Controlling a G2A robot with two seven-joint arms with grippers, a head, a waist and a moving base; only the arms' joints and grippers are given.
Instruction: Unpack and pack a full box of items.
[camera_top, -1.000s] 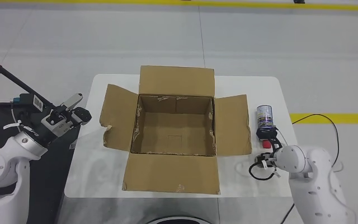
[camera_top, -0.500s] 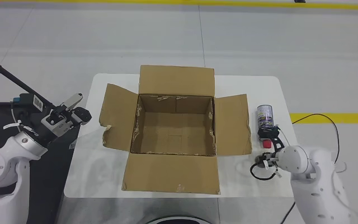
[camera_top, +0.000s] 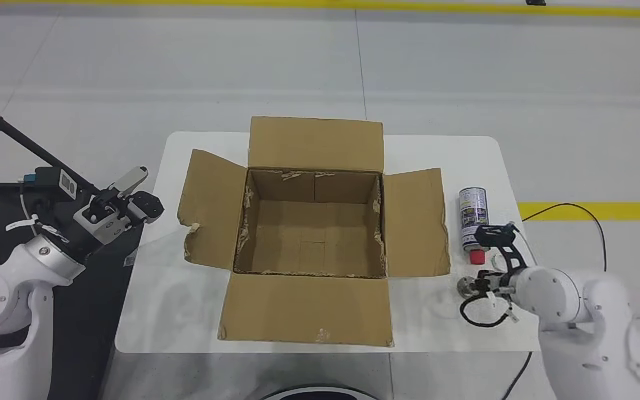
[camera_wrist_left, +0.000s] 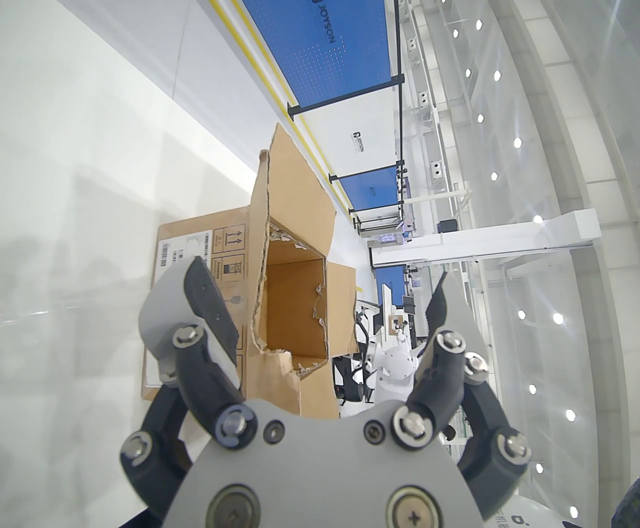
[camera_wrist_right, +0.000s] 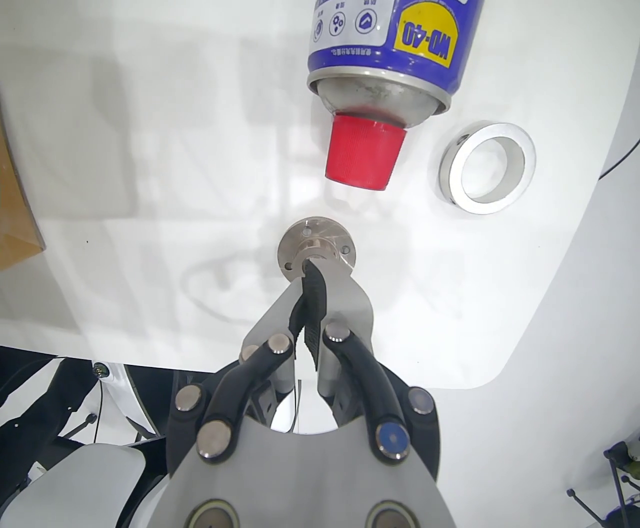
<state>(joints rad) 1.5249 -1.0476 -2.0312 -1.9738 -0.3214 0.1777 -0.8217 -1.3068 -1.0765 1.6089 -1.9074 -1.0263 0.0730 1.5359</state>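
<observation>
Table (camera_top: 450, 160): right gripper (camera_wrist_right: 312, 272), shut empty over flanged fitting (camera_wrist_right: 317, 245), pulled back from spray can (camera_wrist_right: 390, 45); left gripper (camera_wrist_left: 320, 282) agape.

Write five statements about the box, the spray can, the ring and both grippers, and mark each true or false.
1. The box is open, with nothing inside. True.
2. The spray can stands upright. False: it lies on its side on the table.
3. The right gripper is shut empty over a flanged metal part. True.
4. The metal ring sits around the red cap. False: it lies beside the cap, apart.
5. The left gripper grips the box. False: it is open, clear of the box.
</observation>
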